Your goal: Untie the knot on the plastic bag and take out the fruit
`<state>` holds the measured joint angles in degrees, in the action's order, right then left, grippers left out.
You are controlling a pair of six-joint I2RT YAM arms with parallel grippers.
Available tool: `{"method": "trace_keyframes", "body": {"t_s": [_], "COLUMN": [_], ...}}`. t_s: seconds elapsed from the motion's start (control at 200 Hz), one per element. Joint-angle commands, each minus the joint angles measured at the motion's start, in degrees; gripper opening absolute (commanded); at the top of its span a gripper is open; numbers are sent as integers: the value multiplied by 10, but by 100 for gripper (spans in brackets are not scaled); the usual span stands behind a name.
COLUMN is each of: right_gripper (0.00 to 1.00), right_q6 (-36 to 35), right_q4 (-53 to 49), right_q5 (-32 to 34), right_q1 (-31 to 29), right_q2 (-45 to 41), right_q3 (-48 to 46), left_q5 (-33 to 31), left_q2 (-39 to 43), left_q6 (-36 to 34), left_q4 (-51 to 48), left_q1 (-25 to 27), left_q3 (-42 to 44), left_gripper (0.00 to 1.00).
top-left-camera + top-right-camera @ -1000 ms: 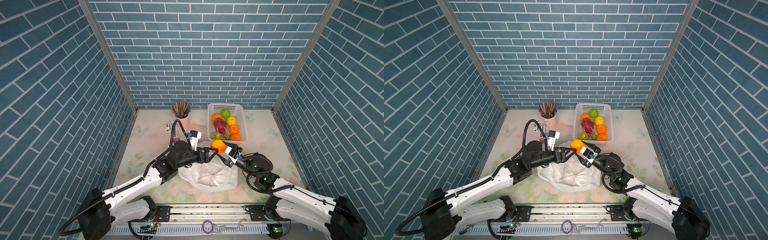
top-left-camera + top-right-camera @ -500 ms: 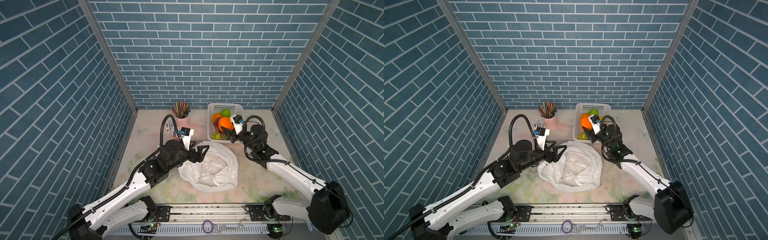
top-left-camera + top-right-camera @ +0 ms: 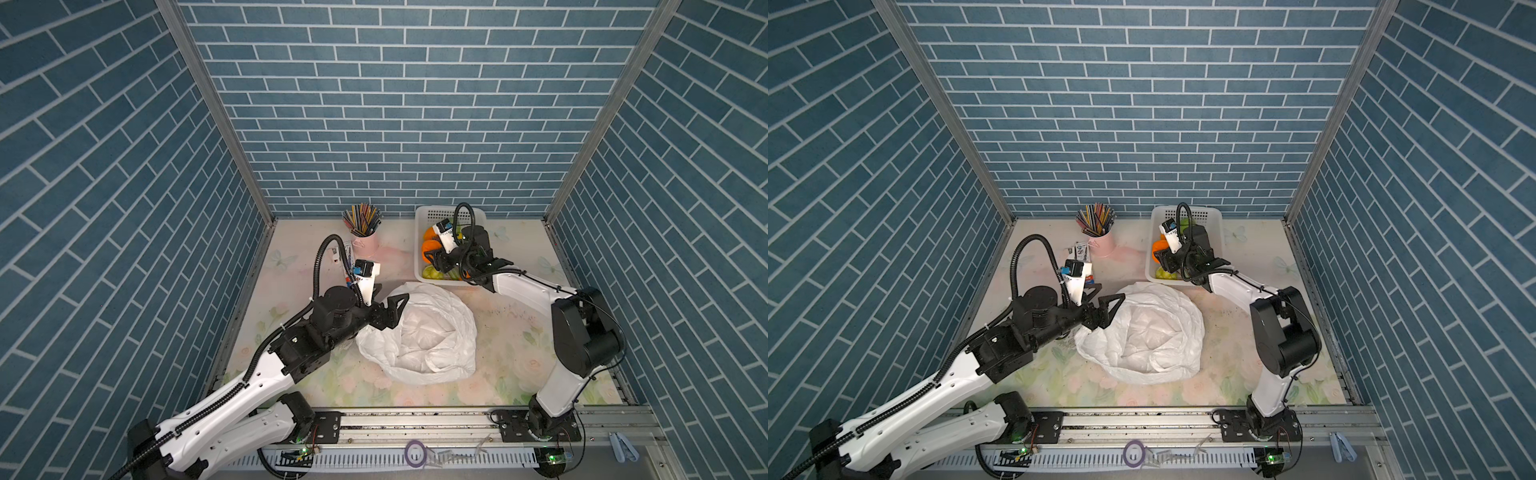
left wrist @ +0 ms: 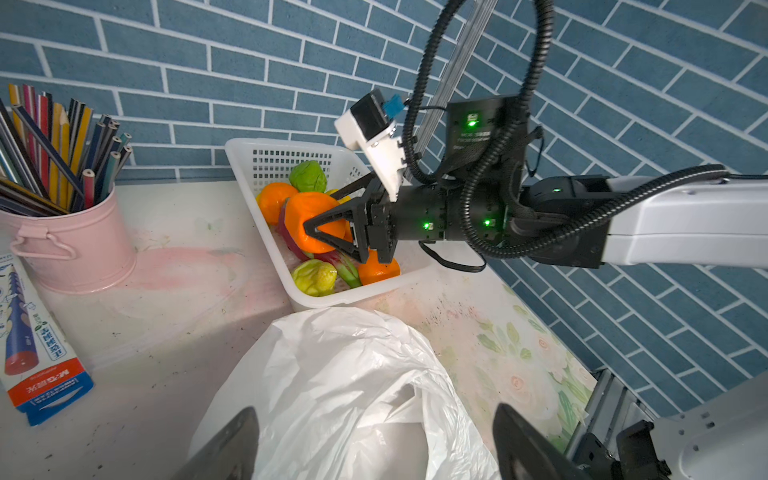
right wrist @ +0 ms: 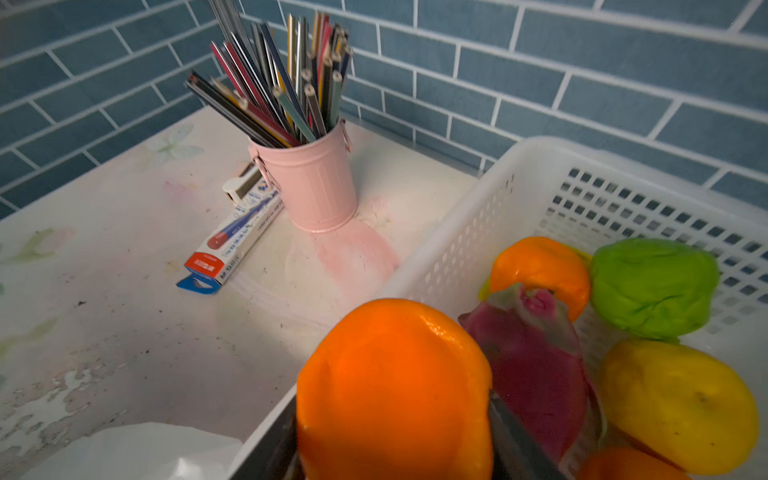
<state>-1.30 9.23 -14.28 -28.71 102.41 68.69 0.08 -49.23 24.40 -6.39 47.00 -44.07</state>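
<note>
Right gripper [image 4: 321, 212] holds a round orange toy fruit [image 5: 395, 386] over the white perforated basket [image 4: 282, 144], far right; left gripper [image 3: 391, 291] spread wide

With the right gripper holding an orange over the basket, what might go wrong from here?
The orange in the right gripper hangs over a crowded basket; dropped onto the dragon fruit, it might roll out. The open left gripper hovers at the edge of the plastic bag; it could snag the film.
</note>
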Motion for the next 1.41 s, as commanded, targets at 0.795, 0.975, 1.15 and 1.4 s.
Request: {"method": "trace_keyframes", "body": {"t_s": [0.795,0.975,1.15,1.4], "right_gripper": [87,87,88,87], "right_q6": [42,121,196,186], "right_q4": [-63,-3,10,68], "right_q5": [46,114,207,301], "right_q1": [10,58,166,293], "right_q2": [-79,-215,-345,-360], "right_q3": [34,-93,-238,-388], "left_q5": [-130,-201,-233,-237], "left_q2": [29,55,70,41], "left_q6": [-19,-71,-96,-173], "left_q4": [4,65,175,293], "left_q1": [-36,-92,-182,-293], "left_q3": [22,79,171,267], "left_gripper": [88,89,87,86]}}
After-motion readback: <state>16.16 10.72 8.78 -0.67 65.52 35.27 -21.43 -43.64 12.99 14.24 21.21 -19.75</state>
